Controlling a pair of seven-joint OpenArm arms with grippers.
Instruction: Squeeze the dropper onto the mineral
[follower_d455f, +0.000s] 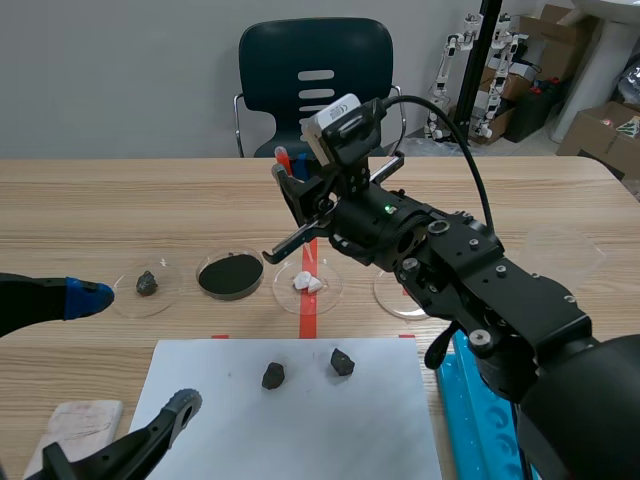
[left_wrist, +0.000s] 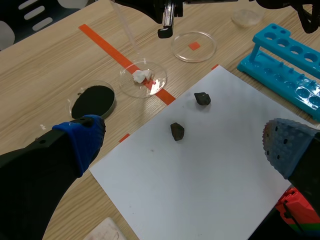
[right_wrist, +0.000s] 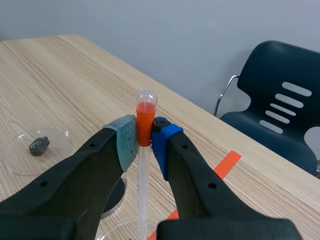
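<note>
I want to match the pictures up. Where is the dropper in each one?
Scene view: dropper upright in the right pincer, above the white mineral.
Left wrist view: only its clear tube, above that mineral.
Right wrist view: dropper clamped in that pincer.
Shared landmark: the orange tape line.
</note>
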